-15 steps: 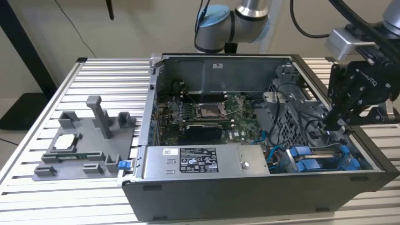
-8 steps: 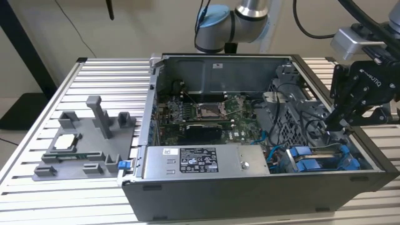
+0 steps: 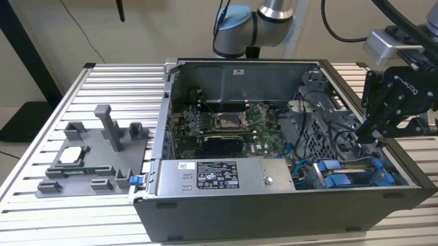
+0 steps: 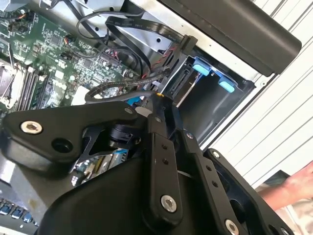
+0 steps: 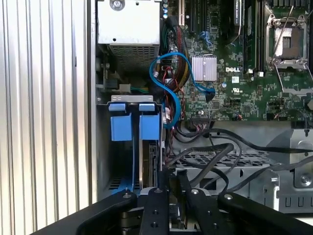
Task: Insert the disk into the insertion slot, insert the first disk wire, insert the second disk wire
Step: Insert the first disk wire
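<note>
Nearest the lens, the black gripper [image 4: 163, 100] loomed large. Its fingers [image 4: 157, 147] were drawn close together at the tips, and a braided wire [image 4: 117, 88] ran right up to them, though whether they pinched its end could not be told. Beyond lay the open computer case [image 3: 274, 220]. In its near corner on the exterior view's right, just beside the silver power supply [image 3: 226, 177], sat the insertion slot [image 4: 220, 105] with its blue fittings [image 5: 121, 128]. What looked like the disk [image 4: 182, 81] stood inside the slot, its connector edge towards the fingertips. A black flat cable's plug [image 4: 188, 43] lay near the fittings, seated or not I could not say. I judged the disk step done and a wire step in hand. That work called for squaring a small plug to the disk's socket, then a straight, gentle push.
</note>
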You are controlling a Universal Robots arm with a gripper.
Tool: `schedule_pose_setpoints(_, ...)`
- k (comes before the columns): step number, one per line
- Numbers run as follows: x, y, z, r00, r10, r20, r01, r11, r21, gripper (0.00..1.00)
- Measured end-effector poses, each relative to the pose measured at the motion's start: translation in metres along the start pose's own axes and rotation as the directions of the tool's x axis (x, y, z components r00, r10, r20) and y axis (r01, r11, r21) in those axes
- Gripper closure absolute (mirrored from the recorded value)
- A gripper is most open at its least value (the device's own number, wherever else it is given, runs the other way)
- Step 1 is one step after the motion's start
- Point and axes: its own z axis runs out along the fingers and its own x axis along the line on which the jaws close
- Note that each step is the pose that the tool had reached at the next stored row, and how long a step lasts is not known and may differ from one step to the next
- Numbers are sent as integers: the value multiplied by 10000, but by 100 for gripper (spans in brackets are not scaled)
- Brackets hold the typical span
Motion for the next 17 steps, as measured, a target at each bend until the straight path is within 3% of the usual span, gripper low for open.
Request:
schedule_pose_setpoints(5,11,-38,8,10000,21,-8,-21,9995,-307,100)
schedule_pose_setpoints(11,66,-108,23,10000,38,-17,-38,9983,-586,100)
schedule_pose_setpoints(17,147,-128,53,10000,39,-10,-40,9981,-617,100)
